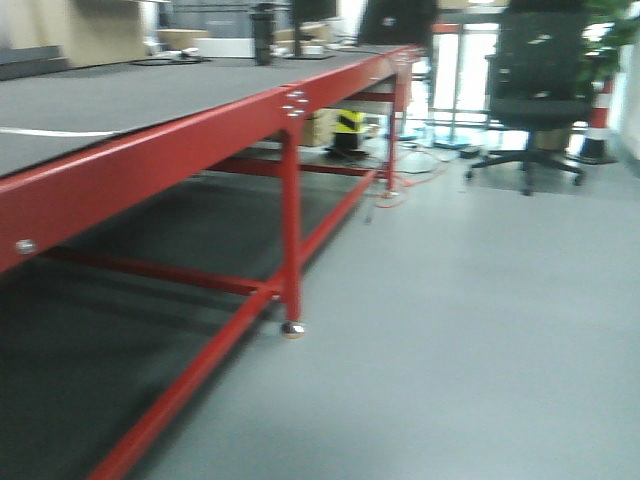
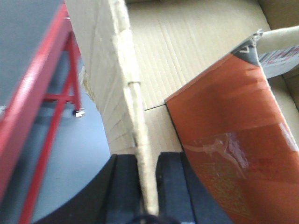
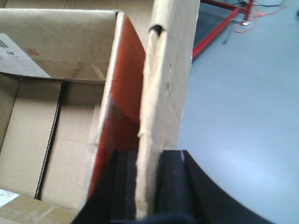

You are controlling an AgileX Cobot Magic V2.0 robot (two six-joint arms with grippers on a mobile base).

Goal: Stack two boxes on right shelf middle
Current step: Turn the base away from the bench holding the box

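Moving both arms together and level seems wise: the left hand (image 2: 145,186) is clamped on one wall of the open box (image 2: 187,56), the right hand (image 3: 148,186) on another wall, with the box held above the floor (image 1: 480,330) near the red counter (image 1: 150,100).

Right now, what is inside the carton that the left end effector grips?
Bare corrugated floor with a flap seam, and a glossy orange-red panel slanting inside the carton. Whatever lies beneath that panel is covered.
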